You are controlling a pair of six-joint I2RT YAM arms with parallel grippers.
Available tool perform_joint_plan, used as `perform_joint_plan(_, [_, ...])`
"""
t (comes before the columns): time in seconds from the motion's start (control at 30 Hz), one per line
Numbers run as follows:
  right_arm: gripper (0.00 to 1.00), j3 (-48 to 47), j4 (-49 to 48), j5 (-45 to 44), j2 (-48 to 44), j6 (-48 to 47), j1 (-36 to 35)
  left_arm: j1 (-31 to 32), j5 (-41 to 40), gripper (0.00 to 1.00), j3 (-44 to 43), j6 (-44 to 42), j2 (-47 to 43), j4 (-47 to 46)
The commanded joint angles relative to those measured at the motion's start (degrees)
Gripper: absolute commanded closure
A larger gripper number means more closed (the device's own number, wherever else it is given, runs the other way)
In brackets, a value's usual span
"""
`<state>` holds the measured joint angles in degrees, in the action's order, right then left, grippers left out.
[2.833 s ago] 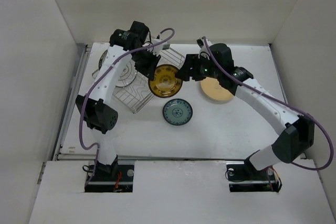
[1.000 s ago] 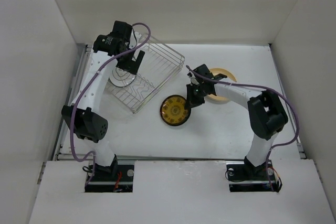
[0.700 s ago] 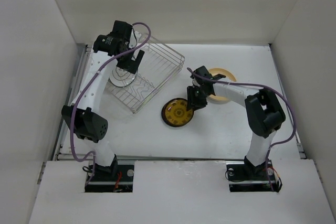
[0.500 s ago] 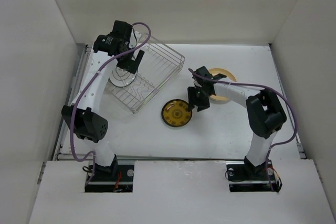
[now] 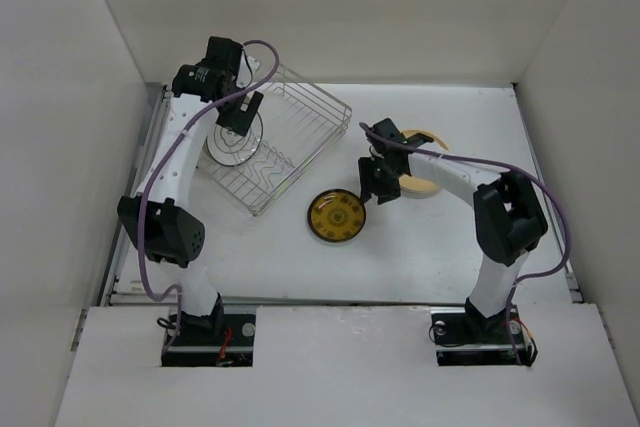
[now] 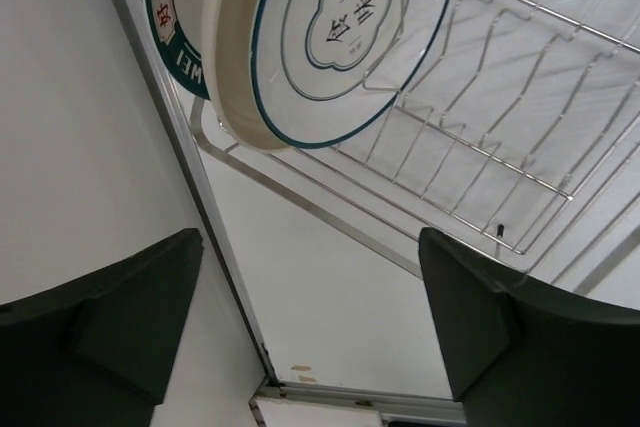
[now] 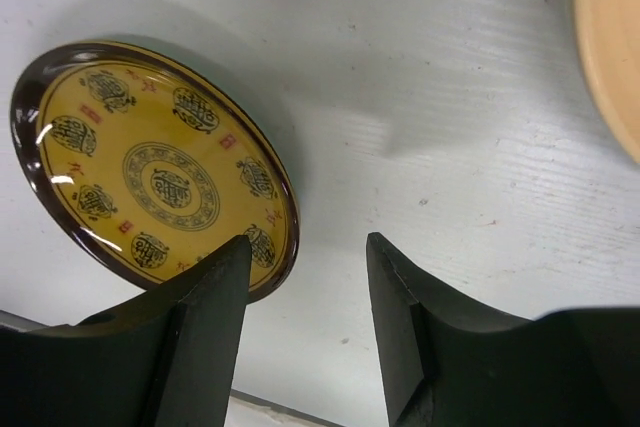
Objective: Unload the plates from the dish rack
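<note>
Now the yellow plate [image 7: 150, 167] lies by the open right gripper [image 7: 308, 247], so the open left gripper [image 6: 308, 247] should next grasp the white plate [image 6: 340, 37] in the dish rack [image 6: 480, 177].

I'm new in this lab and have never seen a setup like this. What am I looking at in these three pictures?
Two white robot arms are bolted at the near edge of a white table. One picture looks down on both from above. The other two come from a camera on each wrist, so that arm's own dark fingers show at the bottom. The left gripper hangs open over the wire dish rack, where a white plate with a teal rim leans with another plate behind it. The right gripper is open too and holds nothing. It is beside a yellow patterned plate that lies on top of a blue-green plate. A tan plate lies further right.
</note>
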<state>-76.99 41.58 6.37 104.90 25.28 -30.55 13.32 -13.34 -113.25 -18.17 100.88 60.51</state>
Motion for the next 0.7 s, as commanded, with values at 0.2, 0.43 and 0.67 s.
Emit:
perform_joint_plan(0.2, [0.43, -4.75, -0.54, -5.49, -8.92, -0.05, -0.74, -3.83, 4.73, 0.49, -8.47, -4.33, 9.41, 0.13])
perform_joint_plan(0.43, [0.43, -4.75, -0.54, -6.02, -9.45, -0.05, -0.74, -4.36, -0.37, 0.50, -14.89, -3.10, 16.45, 0.22])
perform_joint_plan(0.67, [0.43, -5.80, 0.07, -7.24, -9.45, -1.19, -0.74, -4.97, -3.70, 0.50, -14.28, -3.10, 19.70, -1.10])
